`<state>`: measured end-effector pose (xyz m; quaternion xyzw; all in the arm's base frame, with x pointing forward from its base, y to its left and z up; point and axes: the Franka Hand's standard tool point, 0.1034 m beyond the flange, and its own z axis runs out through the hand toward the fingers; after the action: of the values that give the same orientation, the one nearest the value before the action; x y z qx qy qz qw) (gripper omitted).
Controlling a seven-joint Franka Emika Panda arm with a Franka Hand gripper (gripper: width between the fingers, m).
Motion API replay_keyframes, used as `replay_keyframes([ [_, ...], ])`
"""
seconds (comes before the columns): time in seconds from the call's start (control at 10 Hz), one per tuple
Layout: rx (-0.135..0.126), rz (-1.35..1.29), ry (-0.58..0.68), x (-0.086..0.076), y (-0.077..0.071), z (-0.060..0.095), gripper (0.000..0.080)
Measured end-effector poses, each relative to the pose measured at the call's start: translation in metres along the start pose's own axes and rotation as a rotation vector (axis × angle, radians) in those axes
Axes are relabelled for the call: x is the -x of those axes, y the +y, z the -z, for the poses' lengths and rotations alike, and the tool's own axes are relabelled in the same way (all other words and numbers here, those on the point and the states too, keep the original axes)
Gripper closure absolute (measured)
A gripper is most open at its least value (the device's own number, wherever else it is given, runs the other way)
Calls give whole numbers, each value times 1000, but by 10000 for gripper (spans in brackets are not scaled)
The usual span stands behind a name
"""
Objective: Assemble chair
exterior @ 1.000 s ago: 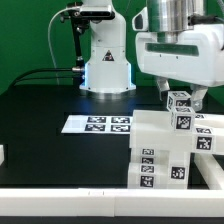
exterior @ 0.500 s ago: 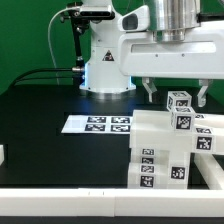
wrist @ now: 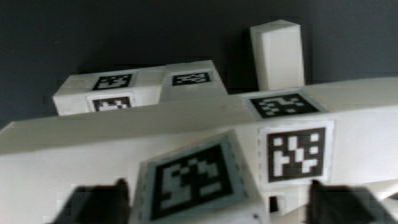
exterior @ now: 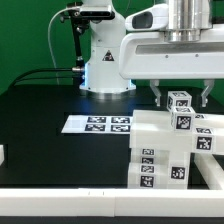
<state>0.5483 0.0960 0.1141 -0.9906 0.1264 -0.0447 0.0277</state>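
Note:
The partly built chair (exterior: 160,150) of white tagged blocks stands at the exterior view's right. An upright bar (exterior: 180,103) with a tag on its top rises from it. My gripper (exterior: 181,97) hangs straight over that bar, one finger on each side of its top. In the wrist view the bar's tagged end (wrist: 192,178) is between the dark fingertips (wrist: 347,200) of my gripper (wrist: 222,203). A gap shows between each finger and the bar. Beyond it a second white post (wrist: 279,55) stands upright.
The marker board (exterior: 98,123) lies flat on the black table, left of the chair. The arm's base (exterior: 105,60) stands at the back. A small white piece (exterior: 3,155) shows at the left edge. A white rail (exterior: 60,205) runs along the table's front.
The hand has turned about its vertical axis over the bar. Its fingers have come closer together around the bar's top.

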Motion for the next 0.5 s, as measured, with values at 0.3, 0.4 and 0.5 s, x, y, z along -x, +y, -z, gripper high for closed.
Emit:
replay_keyframes([
  [0.3,0,-233,1,0,1,-1,537],
  [0.4,-2,-335,1,0,2,-1,537],
  [0.5,-6,-480,-3,0,3,-1,537],
])
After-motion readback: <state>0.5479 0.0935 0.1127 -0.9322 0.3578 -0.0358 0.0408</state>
